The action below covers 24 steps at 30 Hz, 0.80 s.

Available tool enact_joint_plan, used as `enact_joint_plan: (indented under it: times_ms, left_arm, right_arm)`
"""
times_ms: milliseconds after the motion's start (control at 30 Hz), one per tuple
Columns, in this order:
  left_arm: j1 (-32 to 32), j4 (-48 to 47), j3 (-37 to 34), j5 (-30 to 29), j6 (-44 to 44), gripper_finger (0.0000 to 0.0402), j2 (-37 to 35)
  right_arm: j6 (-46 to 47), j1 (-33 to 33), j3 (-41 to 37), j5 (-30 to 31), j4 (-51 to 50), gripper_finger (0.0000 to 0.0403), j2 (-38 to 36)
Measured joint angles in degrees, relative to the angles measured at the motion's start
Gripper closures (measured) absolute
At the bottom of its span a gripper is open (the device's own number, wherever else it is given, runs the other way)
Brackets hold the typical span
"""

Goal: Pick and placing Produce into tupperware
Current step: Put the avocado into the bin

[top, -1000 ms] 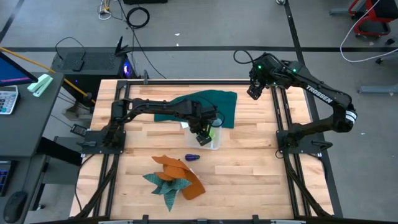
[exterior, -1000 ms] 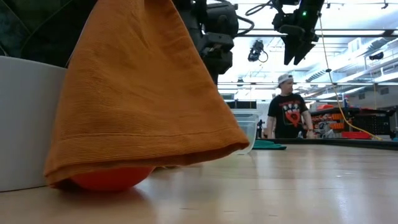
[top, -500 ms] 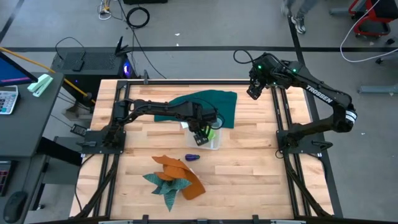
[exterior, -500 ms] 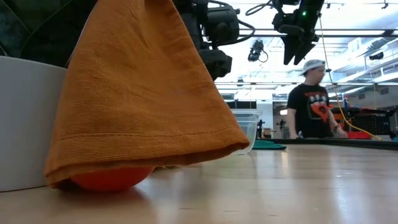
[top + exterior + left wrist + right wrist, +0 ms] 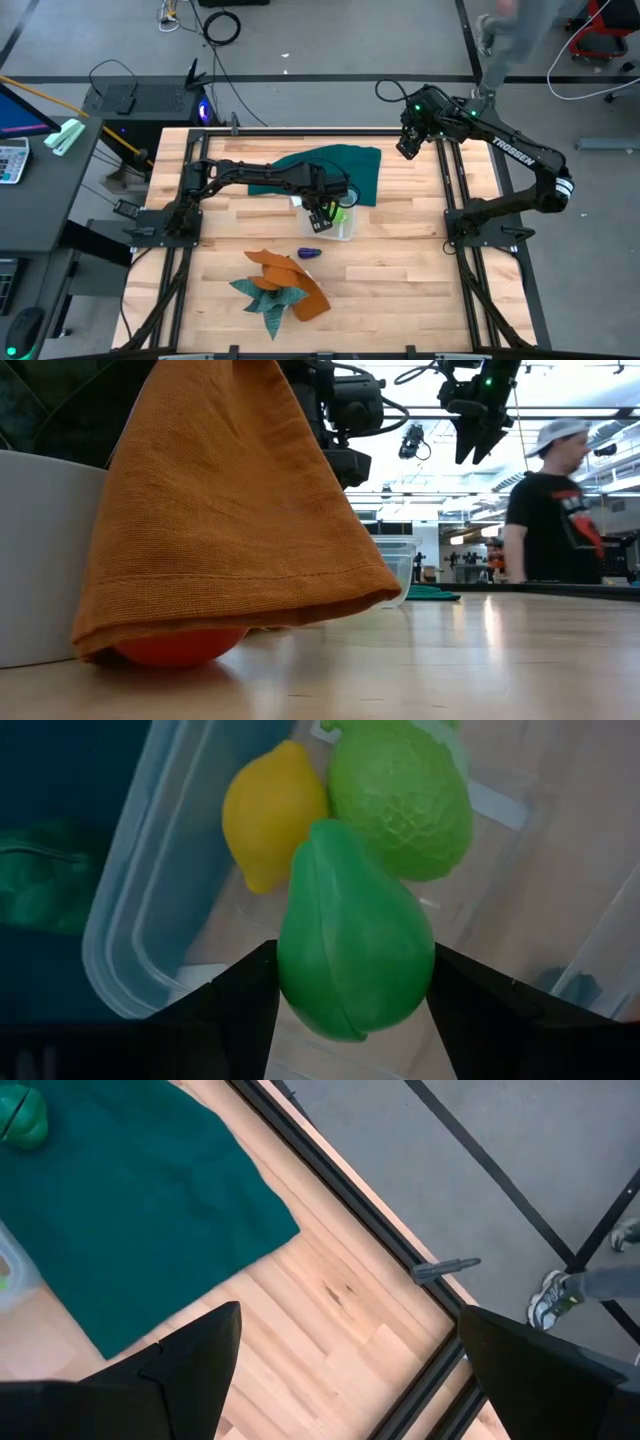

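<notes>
My left gripper [image 5: 321, 213] hangs over the clear tupperware [image 5: 343, 225] and is shut on a green pear-shaped toy fruit [image 5: 350, 950]. In the tub [image 5: 135, 895] lie a yellow lemon [image 5: 270, 815] and a light green fruit [image 5: 405, 800]. A purple piece [image 5: 308, 253] rests on the table just near of the tub. A dark green piece [image 5: 22, 1115] sits on the dark green cloth. A red-orange piece [image 5: 175, 648] shows under the orange cloth. My right gripper [image 5: 408, 145] is open, raised over the far right corner. My left gripper pinches the green fruit between its two fingers at the fruit's broad end [image 5: 290, 970]. The fingers come from above, pointing down into the tub. The fruit's narrow end points down toward the lemon and the light green fruit; whether it touches them I cannot tell.
The dark green cloth [image 5: 335, 168] lies far of the tub, partly under it. An orange cloth and the teal leaves of a plant are at the near middle. A white container [image 5: 40, 560] stands close to the low camera. A person [image 5: 550, 510] is beyond the far edge.
The person beyond the far edge has walked toward the right. My left gripper has stayed over the tub with only a slight shift. My right arm has kept still.
</notes>
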Motion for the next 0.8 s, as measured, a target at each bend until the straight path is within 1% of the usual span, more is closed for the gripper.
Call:
enact_joint_plan:
  times_ms: [333,633,800]
  left_arm:
    - [0.07,0.09,0.00,0.00,-0.11,0.0165,0.01]
    - [-0.35,-0.10,0.00,0.00,0.90,0.0163,2.98]
    - [-0.38,0.61,-0.02,-0.10,0.93,0.0164,2.99]
  right_arm:
    - [0.13,0.00,0.00,0.00,0.00,0.0067,0.00]
    - [0.13,0.00,0.00,0.02,0.00,0.0067,0.00]
    - [0.15,0.00,0.00,-0.17,0.00,0.0067,0.00]
